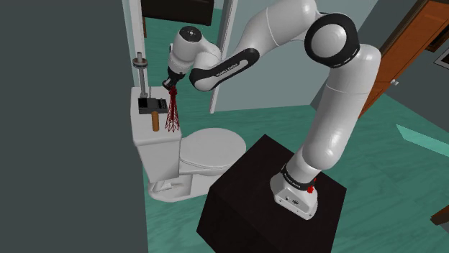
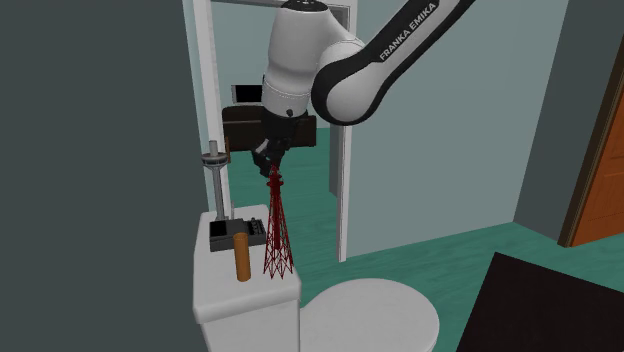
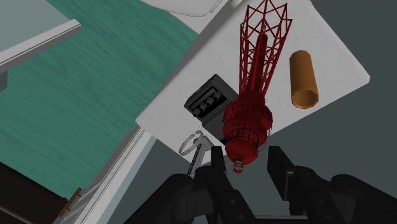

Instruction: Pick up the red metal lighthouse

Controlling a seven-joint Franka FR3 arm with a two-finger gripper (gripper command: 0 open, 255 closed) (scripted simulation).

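**Figure.** Bathroom scene with a teal floor [image 1: 388, 180] and grey walls.

(a) The white arm [image 1: 331, 108] rises from a black box stand [image 1: 245, 194] at the shoulder view's lower right. It bends up and over to that view's left.

(b) A white toilet [image 1: 209, 151] stands beside the stand, lid closed. Its flat tank lid [image 2: 225, 292] carries all the small objects.

(c) The black gripper [image 3: 248, 159] points down over the tank lid. Its two fingers stand apart on either side of the lighthouse's domed top. A visible gap remains on at least one side, so the dome is not clasped.

(d) The red lighthouse [image 2: 276, 235] is an open lattice tower. It stands upright on the tank lid, at the edge nearest the bowl, directly beneath the gripper.

(e) A grey post [image 2: 215, 185] with discs near its top rises from the far side of the lid, in the second exterior view.

(f) A dark box [image 3: 208, 102] with a row of small knobs lies between the post and the lighthouse.

(g) A brown cylinder [image 2: 241, 258] stands upright just beside the lighthouse's base, apart from it.
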